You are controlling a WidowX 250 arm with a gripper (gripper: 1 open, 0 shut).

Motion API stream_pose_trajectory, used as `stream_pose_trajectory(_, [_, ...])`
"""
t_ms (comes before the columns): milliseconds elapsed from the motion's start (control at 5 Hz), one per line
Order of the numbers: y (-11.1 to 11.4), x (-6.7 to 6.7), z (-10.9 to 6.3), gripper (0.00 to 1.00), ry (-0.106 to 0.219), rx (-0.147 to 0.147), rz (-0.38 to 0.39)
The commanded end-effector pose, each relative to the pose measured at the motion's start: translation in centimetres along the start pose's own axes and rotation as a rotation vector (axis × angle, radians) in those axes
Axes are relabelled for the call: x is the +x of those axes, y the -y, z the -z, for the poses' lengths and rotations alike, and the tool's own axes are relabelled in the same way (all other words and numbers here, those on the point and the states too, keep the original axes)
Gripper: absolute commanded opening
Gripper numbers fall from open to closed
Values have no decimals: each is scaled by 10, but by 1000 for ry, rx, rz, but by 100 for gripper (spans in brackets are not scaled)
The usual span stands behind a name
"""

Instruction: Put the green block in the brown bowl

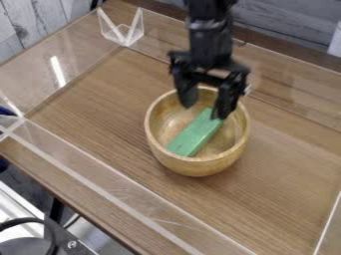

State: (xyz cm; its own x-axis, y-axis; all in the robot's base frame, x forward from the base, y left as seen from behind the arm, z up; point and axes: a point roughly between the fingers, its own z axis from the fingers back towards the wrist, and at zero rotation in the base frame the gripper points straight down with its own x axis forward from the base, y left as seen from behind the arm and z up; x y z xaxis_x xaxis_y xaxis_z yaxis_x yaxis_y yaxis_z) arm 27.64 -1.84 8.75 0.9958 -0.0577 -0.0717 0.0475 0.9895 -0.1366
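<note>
Presently: one green block (196, 136), lying within the brown bowl (163, 150), which stands on the wooden surface (80, 115); one blurred black end effector (202, 92) above, fingers spread apart.

The robot arm (198, 50) is blurred and see-through in motion.
</note>
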Motion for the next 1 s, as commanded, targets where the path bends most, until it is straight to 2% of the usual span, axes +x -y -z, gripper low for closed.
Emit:
stream_pose_trajectory(0, [1, -7, -29, 100, 114, 17, 18])
stream_pose_trajectory(200, [-6, -14, -26, 100, 139, 29, 26])
stream_pose_trajectory(800, [-10, -27, -10, 100, 157, -34, 9])
